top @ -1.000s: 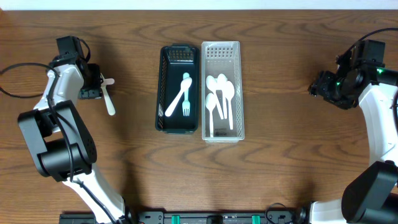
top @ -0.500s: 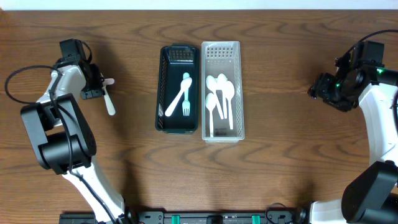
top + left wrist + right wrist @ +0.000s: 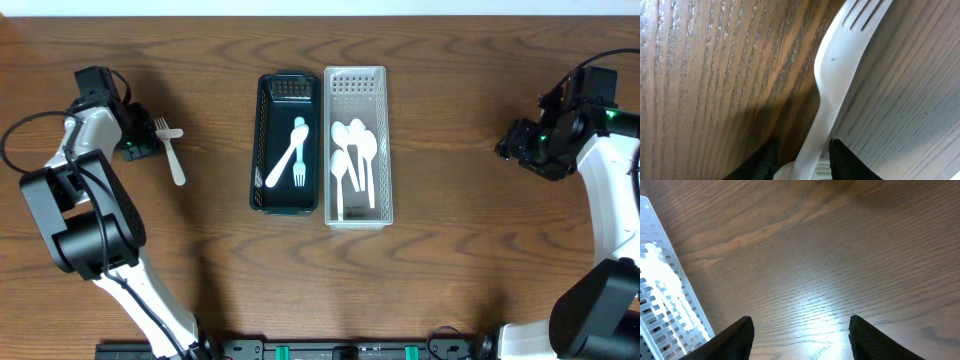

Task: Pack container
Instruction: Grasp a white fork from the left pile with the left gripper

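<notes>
White fork (image 3: 171,152) points tines away, handle seemingly between left tool (image 3: 802,164) tips

the two baskets stand touching, side by side, mid-table: the black basket (image 3: 256,140) with a spoon and a fork across its floor, the clear basket (image 3: 386,140) crowded with spoons (image 3: 355,150). bare table (image 3: 450,250) runs from them to the right gripper (image 3: 800,330), its fingers spread over bare wood. a loose fork (image 3: 175,160) lies between the left gripper (image 3: 802,160) fingers, bare wood beyond it up to the black basket.
</notes>
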You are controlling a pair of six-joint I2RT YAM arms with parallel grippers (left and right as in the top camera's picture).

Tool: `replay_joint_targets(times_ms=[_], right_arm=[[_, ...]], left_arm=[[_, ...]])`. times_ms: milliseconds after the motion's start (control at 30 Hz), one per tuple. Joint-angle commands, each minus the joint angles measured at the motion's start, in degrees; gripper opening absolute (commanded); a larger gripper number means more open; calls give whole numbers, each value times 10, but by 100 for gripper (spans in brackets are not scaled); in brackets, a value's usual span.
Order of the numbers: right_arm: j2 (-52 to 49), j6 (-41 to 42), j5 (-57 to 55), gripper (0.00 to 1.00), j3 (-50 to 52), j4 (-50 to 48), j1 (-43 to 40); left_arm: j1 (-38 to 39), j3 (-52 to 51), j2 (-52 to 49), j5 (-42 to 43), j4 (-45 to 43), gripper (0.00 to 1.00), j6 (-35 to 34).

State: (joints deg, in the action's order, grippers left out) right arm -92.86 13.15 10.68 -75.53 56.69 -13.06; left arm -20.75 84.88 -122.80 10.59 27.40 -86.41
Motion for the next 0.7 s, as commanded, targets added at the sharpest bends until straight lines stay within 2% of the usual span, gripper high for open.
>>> replay_joint_targets(times_ms=[0,300,400,467,533,667], right_arm=[[0,-4,1,64,3,4,-4],[0,-4,0,62,3,17,-4],[0,-4,0,61,3,21,-4],[0,-4,1,61,3,21,-4],[0,-4,0,62,3,20,-4],[0,-4,0,61,3,18,-4]], left_arm=[[-1,-17,-53,19,10,36,-5],[-6,-17,-53,12,4,34,-20],[-10,-17,-53,12,6,27,-20],[-10,-17,-53,12,8,25,-19],[-10,-17,-53,12,13,19,-19],[-10,-17,-53,12,23,19,-17]])
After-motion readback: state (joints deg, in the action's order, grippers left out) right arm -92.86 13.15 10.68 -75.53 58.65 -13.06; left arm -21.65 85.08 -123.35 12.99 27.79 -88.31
